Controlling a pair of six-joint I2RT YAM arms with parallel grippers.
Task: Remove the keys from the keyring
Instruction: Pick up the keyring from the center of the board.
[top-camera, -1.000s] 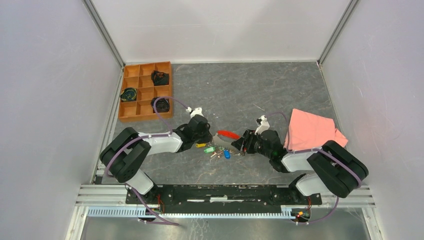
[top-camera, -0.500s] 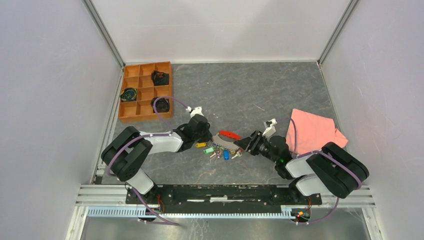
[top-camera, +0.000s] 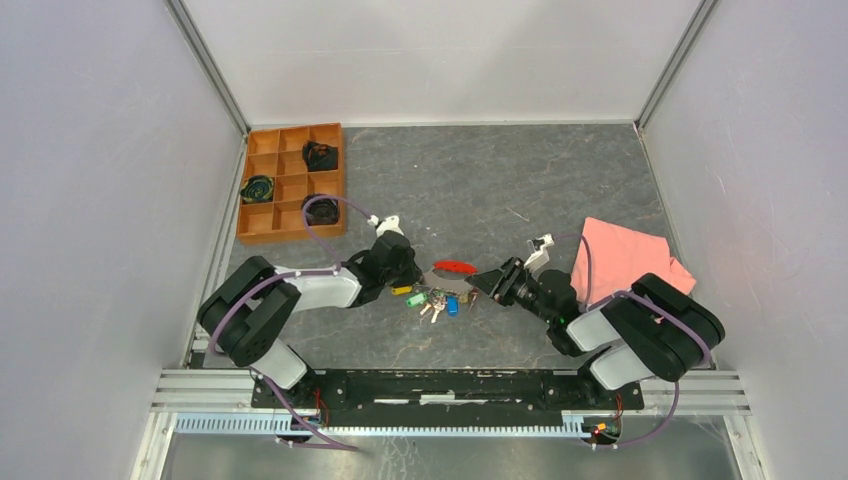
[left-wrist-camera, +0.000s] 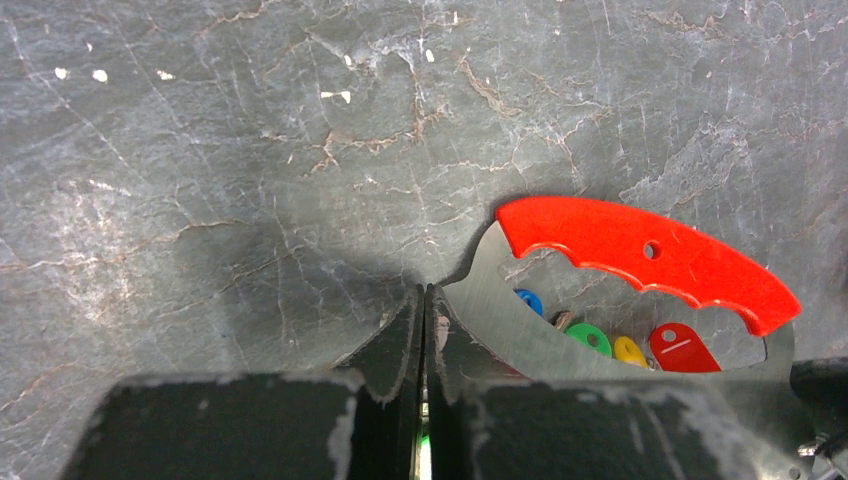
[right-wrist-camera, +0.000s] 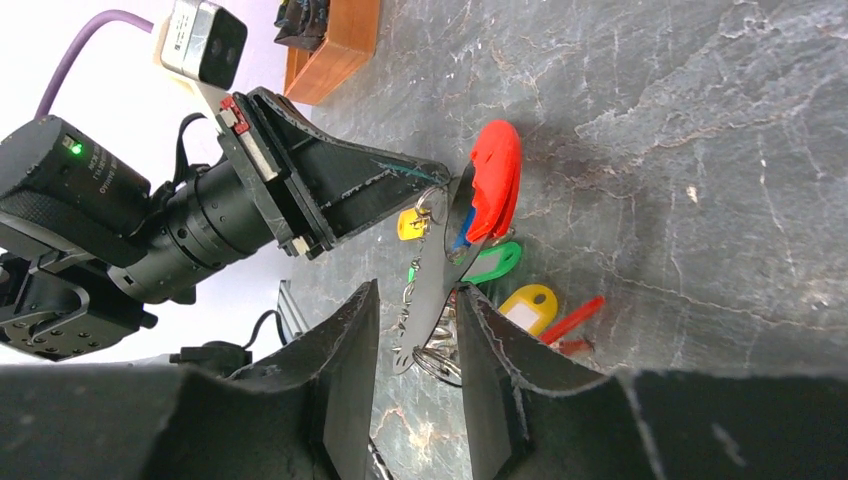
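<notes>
The keyring (left-wrist-camera: 640, 255) has been pinched at its tip by the left gripper (left-wrist-camera: 422, 330), its other end straddled by the narrowing, half-open right gripper (right-wrist-camera: 418, 340), bracing it; keys (top-camera: 437, 299) remain attached

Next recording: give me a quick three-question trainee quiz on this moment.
1. True or false: the left fingers are shut on the keyring's metal end.
2. The right fingers are: A) shut, empty; B) apart, straddling the keyring; C) out of view.
3. How many compartments of the wooden tray hold something?
Key: 1 true; 2 B; 3 three.
</notes>
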